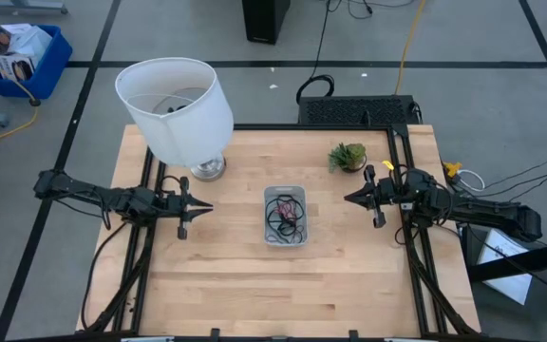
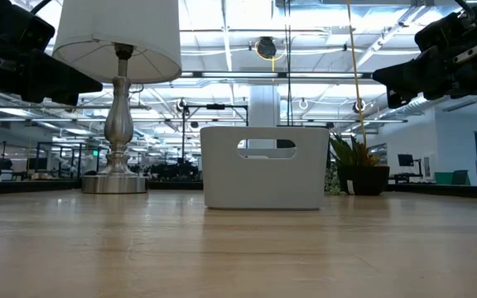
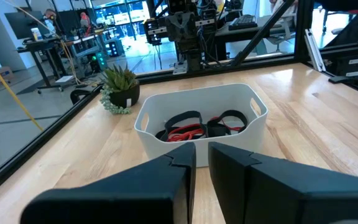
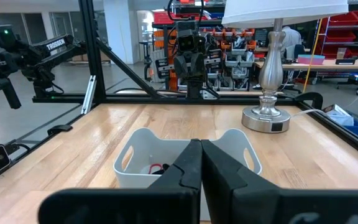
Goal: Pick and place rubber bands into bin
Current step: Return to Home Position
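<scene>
1. The left gripper (image 3: 202, 155) hovers with its dark fingers (image 3: 173, 180) a narrow slit apart, holding nothing. The right gripper (image 4: 201, 149) hangs with its fingers pressed together, equally empty.
2. Between the two, the thin red and black rubber bands (image 3: 194, 127) lie tangled inside the small pale grey rectangular bin (image 3: 258, 127) in the middle of the pale wooden table (image 1: 235, 275).
3. Light, limp and grippy, such loops probably snag one another. A pinch on one raised arc of a single strand looks the surest hold.
</scene>
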